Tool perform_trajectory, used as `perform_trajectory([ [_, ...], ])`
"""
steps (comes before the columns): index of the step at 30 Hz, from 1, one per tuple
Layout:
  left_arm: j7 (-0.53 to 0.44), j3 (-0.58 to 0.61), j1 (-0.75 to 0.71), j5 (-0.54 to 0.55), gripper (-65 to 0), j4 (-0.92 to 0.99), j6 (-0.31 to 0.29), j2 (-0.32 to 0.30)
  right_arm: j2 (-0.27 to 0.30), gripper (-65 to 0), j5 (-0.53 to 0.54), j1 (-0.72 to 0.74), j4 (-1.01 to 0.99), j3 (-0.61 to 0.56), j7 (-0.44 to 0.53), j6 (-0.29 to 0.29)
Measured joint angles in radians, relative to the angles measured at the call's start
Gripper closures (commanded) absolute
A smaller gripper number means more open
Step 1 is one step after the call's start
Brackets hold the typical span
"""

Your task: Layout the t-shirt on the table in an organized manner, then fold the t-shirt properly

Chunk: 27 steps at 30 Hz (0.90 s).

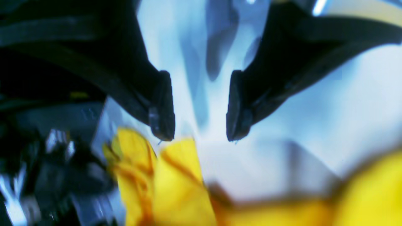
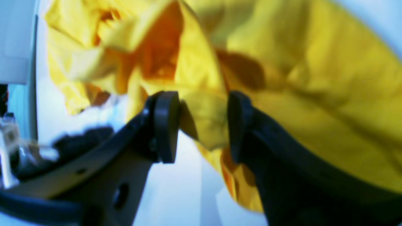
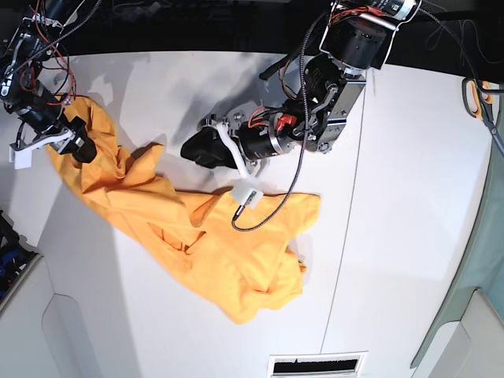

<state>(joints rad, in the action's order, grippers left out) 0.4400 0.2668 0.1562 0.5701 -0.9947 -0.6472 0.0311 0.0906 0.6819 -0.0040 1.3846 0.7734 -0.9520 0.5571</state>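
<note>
My right claw (image 2: 203, 125) has its two dark rounded pads either side of a soft bunched fold of the t-shirt (image 3: 197, 236), part open, not clamped on the cloth. The shirt is thin orange-yellow cotton, creased and rumpled, lying in a long crooked band across the matte white bench (image 3: 409, 197), one end gathered up at my right claw (image 3: 79, 146). My left claw (image 1: 200, 110) hangs with its black flat-faced pads apart, nothing between them, above bare bench beside the shirt's wrinkled edge (image 1: 176, 182).
</note>
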Motion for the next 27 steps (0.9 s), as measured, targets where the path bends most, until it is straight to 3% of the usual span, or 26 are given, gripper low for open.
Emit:
perform_trajectory([
  [5, -0.066, -0.002, 0.050, -0.121, -34.4, 0.000, 0.046, 0.047, 0.000, -25.5, 0.061, -0.093, 0.035, 0.063, -0.008, 0.011],
  [10, -0.084, 0.001, 0.095, -0.125, -34.4, 0.062, 0.048, 0.063, 0.001, -25.5, 0.105, -0.179, 0.101, 0.102, -0.019, 0.012],
  [19, -0.224, 0.000, 0.125, -0.195, -34.4, 0.197, 0.058, 0.112, 0.015, -25.5, 0.109, -0.232, 0.147, 0.106, -0.023, 0.013],
  [24, -0.228, 0.000, 0.130, -0.200, -34.3, 0.206, 0.060, 0.117, 0.017, -25.5, 0.111, -0.229, 0.149, 0.106, -0.028, 0.013],
  [26, -0.232, 0.000, 0.134, -0.205, -32.1, 0.208, 0.113, 0.116, 0.017, -25.5, 0.111, -0.229, 0.149, 0.106, -0.031, 0.013],
  [27, -0.232, 0.000, 0.138, -0.213, -27.5, 0.209, 0.146, 0.116, 0.017, -25.5, 0.111, -0.230, 0.149, 0.106, -0.035, 0.013],
])
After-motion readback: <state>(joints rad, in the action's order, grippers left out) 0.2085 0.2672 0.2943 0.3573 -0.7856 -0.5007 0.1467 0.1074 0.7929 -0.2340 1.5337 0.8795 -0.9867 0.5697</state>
